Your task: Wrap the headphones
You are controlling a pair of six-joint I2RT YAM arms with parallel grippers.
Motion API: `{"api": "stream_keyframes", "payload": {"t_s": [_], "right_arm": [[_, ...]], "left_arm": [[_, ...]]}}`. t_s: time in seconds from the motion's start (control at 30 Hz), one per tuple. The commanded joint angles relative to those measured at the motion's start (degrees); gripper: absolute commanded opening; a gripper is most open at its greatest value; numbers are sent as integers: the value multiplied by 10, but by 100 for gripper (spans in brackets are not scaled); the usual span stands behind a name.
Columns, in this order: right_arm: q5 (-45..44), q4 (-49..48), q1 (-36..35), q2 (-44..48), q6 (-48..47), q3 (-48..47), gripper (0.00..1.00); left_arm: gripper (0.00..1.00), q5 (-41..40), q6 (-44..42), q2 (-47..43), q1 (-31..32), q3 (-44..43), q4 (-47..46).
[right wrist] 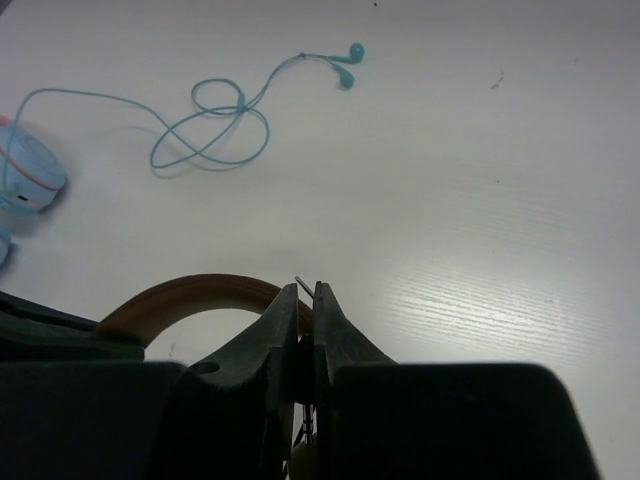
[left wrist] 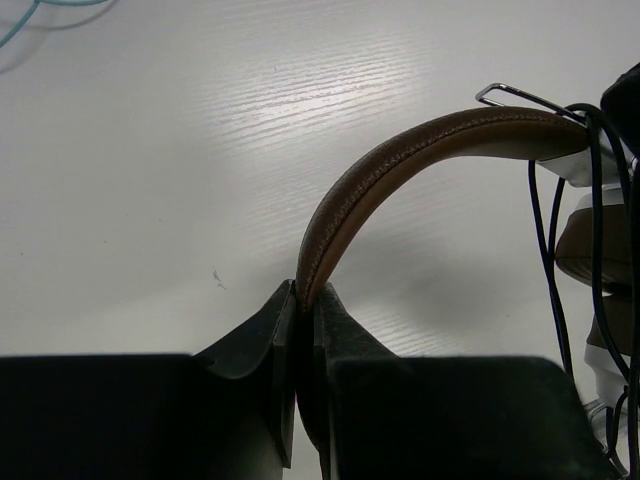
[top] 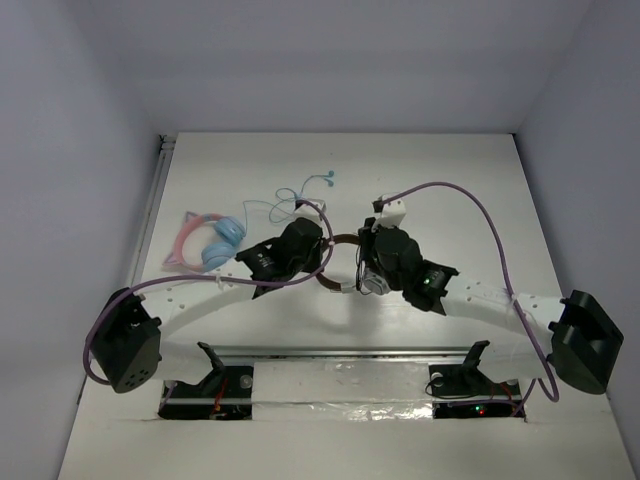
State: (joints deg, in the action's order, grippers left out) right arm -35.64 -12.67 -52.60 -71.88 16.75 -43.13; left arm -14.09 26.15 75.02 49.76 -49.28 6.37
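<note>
The headphones point(top: 345, 239) are held between my two grippers near the table's middle. Their brown headband point(left wrist: 400, 150) arches from the left gripper point(left wrist: 305, 288), which is shut on its edge. The right gripper point(right wrist: 306, 290) is shut on the headphones at the headband's other end, with a thin metal wire sticking out between its fingertips. In the right wrist view the headband point(right wrist: 180, 295) curves off to the left. Strands of thin black cable point(left wrist: 548, 240) hang beside a brown ear pad point(left wrist: 600, 240). A silver earcup point(top: 372, 285) shows under the right wrist.
Pink-and-blue headphones point(top: 205, 242) lie left of the left wrist and show again in the right wrist view point(right wrist: 25, 170). Light-blue earbuds point(top: 310, 185) with a looped cord point(right wrist: 215, 125) lie on the table behind the grippers. White walls stand on three sides of the table.
</note>
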Motion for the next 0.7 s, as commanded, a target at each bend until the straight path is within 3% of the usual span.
{"api": "stream_keyframes", "payload": {"t_s": [0.0, 0.27, 0.67], "right_arm": [[-24, -72, 3, 8, -38, 4, 0], [-37, -86, 8, 2, -38, 17, 2], [-18, -39, 8, 32, 9, 32, 19]], "left_arm": [[0, 55, -20, -29, 3, -40, 33], [0, 80, -43, -37, 3, -47, 74], [0, 186, -45, -37, -37, -77, 86]]}}
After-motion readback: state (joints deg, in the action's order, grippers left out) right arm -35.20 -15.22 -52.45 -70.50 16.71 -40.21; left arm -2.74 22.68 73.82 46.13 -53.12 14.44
